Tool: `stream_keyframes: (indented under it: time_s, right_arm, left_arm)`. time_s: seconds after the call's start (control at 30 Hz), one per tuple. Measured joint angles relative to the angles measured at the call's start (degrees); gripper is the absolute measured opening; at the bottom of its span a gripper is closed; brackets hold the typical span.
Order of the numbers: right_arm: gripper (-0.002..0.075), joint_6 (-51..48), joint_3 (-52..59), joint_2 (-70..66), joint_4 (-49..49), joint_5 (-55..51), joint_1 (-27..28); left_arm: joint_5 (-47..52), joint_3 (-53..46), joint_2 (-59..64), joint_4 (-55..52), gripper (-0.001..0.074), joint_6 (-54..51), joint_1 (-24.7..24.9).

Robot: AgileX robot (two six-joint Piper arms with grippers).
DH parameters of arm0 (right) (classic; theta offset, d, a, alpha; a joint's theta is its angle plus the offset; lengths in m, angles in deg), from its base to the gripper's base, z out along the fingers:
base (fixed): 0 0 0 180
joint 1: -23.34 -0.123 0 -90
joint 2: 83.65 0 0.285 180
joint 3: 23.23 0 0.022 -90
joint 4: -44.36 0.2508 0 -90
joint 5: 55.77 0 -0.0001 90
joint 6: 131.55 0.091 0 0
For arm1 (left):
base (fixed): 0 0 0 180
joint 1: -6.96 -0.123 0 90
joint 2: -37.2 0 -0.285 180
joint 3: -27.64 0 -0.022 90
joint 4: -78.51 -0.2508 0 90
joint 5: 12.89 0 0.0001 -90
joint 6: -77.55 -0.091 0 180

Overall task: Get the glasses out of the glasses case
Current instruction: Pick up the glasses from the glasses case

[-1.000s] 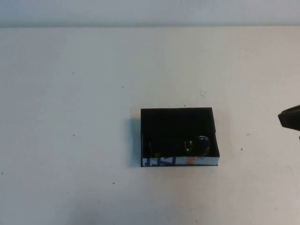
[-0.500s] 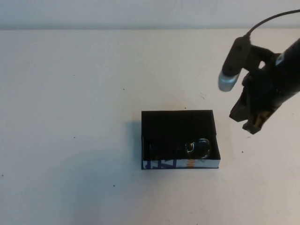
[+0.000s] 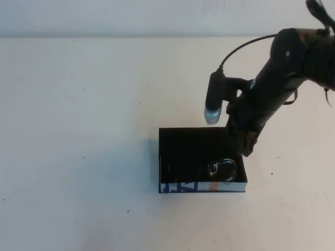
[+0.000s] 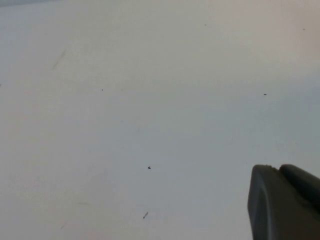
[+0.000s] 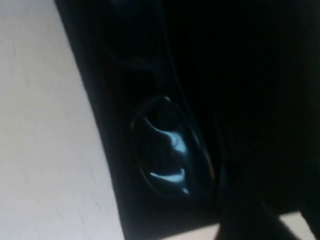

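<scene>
Glasses case [image 3: 201, 159] sits open on the white table [image 3: 78, 130], slightly right of centre and toward the near side. Black interior; white near edge with blue and orange print faces the robot.

Glasses [image 3: 220, 170] lie inside the case, along its near wall, toward the right end. One glossy dark lens catches light; the rest merges with the black interior. In the right wrist view the same lens [image 5: 167, 147] shows as a shiny oval close beside the case wall [image 5: 100, 125], with pale table beyond it.

Right gripper [image 3: 242, 142] reaches in from the far right, tilted downward, its tip over the far-right corner of the case, just above the rim. Cannot tell whether its claw is wide or narrow: the fingers blend into the dark box. Not seen touching the glasses.

Left gripper [image 4: 285, 202] appears only in the left wrist view, as a dark edge above bare table; its claw is closed.
</scene>
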Motion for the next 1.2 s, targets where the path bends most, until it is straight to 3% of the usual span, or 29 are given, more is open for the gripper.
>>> stream_keyframes:
  time_s: [0.4, 1.2]
  right_arm:
    - [0.0265, -3.08, -0.41, -6.2, 3.66, 2.57, -6.59]
    - [0.0266, -3.17, -0.41, -8.54, 3.99, 4.22, -6.73]
  left_arm:
    - [0.0, 0.0, 0.0, 0.0, -0.0005, 0.0, 0.0]
    - [0.0, 0.0, 0.0, 0.0, -0.0005, 0.0, 0.0]
